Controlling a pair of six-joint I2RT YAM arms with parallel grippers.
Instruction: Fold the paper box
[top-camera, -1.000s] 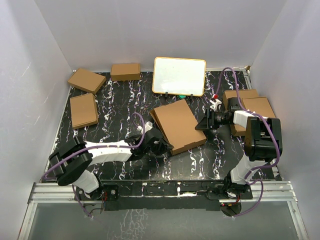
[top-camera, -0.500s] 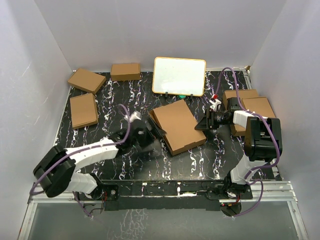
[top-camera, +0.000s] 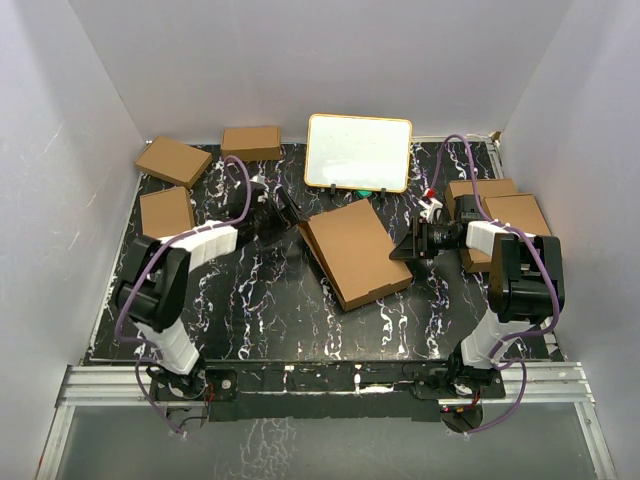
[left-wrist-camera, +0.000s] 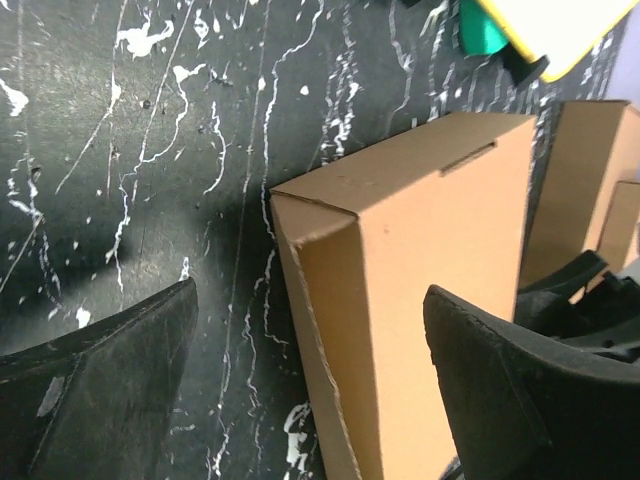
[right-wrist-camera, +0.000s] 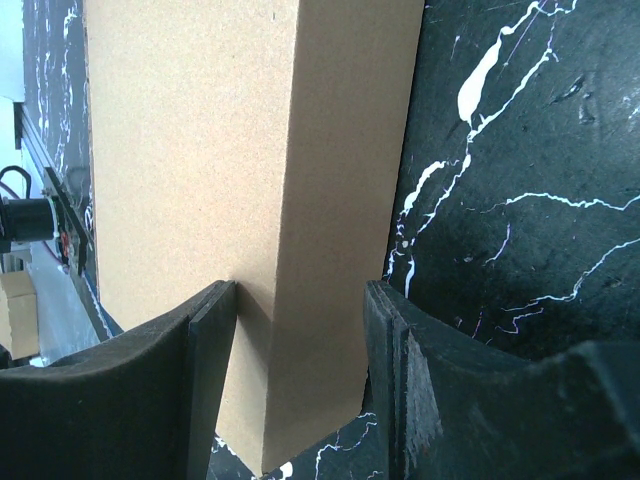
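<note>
The paper box (top-camera: 355, 252) lies flat at the middle of the table (top-camera: 260, 300), with the framed board (top-camera: 358, 152) behind it. Three small boxes (top-camera: 173, 160) lie at the far left, and two overlapping boxes (top-camera: 500, 210) lie at the right. The left gripper (top-camera: 288, 213) sits just left of the paper box's far corner. The right gripper (top-camera: 408, 247) straddles its right edge.

Left arm (top-camera: 205, 240): white shell links, black joint housings.
Right arm (top-camera: 522, 275): mostly black housings, with white links at forearm and base.
Cables (top-camera: 243, 175): purple, looped outside each arm.
Left fingers (left-wrist-camera: 100, 390): broad, matte black, scuffed pale.
Right fingers (right-wrist-camera: 205, 390): matte black, layered edges.
</note>
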